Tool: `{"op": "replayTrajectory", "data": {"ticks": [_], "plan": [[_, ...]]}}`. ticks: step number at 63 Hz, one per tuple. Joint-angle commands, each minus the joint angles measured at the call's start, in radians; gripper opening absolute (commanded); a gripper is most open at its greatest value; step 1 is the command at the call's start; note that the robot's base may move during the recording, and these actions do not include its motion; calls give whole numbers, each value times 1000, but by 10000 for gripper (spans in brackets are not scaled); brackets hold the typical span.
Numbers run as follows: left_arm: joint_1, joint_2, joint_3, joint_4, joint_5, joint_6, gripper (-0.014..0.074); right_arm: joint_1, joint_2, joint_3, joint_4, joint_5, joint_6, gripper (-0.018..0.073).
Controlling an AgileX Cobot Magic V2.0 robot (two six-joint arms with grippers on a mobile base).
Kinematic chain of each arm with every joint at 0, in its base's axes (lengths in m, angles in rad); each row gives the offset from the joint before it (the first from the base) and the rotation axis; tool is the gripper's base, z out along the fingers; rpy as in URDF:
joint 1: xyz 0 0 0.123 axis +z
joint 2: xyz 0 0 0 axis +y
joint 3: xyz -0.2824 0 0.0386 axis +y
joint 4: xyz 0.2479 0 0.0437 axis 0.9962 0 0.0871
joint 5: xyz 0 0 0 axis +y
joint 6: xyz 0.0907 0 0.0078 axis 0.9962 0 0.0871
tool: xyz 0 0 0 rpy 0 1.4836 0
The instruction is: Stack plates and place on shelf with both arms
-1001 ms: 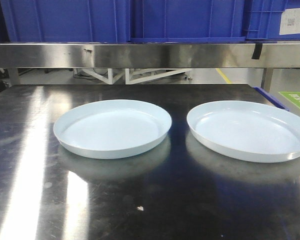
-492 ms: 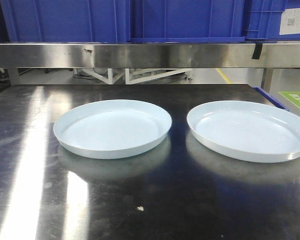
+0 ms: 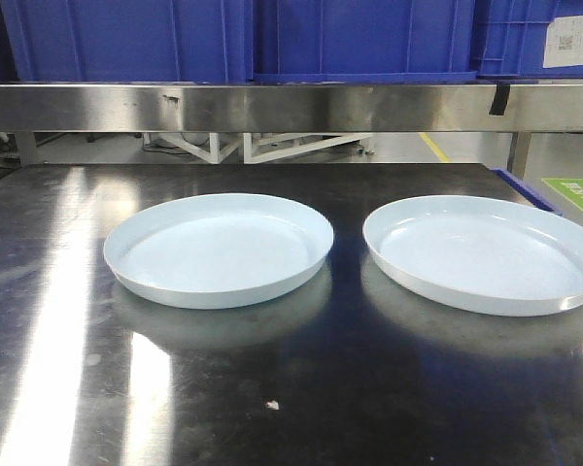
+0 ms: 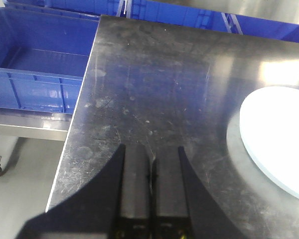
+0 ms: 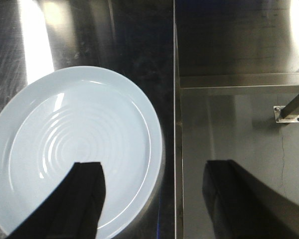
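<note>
Plates come first: the left plate [image 3: 219, 248] and the right plate [image 3: 481, 254] both lie flat on the table [image 3: 301, 398], side by side with a gap between them. Neither rests on the other, so I judge the stacking step not yet begun and the reach for a first plate to be the step in hand. The shelf [image 3: 291, 107] runs across above them at the back, carrying blue bins [image 3: 360, 39].

My left gripper [image 4: 150, 155] has its jaws pressed together with nothing between them. It hangs over bare steel near the table's left edge, and the left plate shows only at the right of its view, well apart from my fingers.

My right gripper [image 5: 154, 169] has its jaws spread wide and empty. One finger lies over the right plate, the other beyond the table's edge. It seems to hover above the plate rather than touch it, though I cannot be sure of the height from here.

Next, I think the right jaws must come down so that the near rim sits between them, then close on that low lip and lift level. The left jaws would have to part before they can help. These plates are glossy and shallow, so a thin grip could slip
</note>
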Motion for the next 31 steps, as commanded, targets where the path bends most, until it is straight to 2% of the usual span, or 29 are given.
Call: {"op": "replayTrajectory", "data": {"ticks": [1, 31], "plan": [[-9, 1, -29, -5, -75, -6, 88, -2, 20, -41, 7, -81, -7, 527], [-9, 1, -29, -5, -75, -6, 88, -2, 294, -174, 7, -78, -7, 527]]}}
